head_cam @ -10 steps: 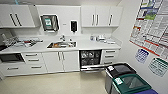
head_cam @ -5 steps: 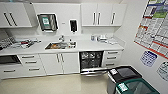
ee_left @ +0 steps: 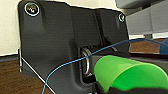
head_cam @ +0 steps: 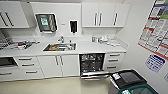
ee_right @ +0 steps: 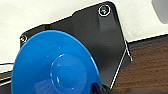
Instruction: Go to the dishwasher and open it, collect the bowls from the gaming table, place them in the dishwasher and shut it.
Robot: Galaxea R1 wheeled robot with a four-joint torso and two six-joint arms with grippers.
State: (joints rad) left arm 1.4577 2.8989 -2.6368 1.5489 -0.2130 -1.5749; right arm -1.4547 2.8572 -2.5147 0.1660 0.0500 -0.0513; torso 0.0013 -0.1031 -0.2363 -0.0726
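Left to right along the white worktop: dish rack, then the sink, then right under the worktop the dishwasher, door dropped open, dark racks showing. Bins sit at the far right by the wall. My left wrist camera has a green bowl up close, my right one a blue bowl. Honestly can't tell if either hand is clamped on its bowl or not.
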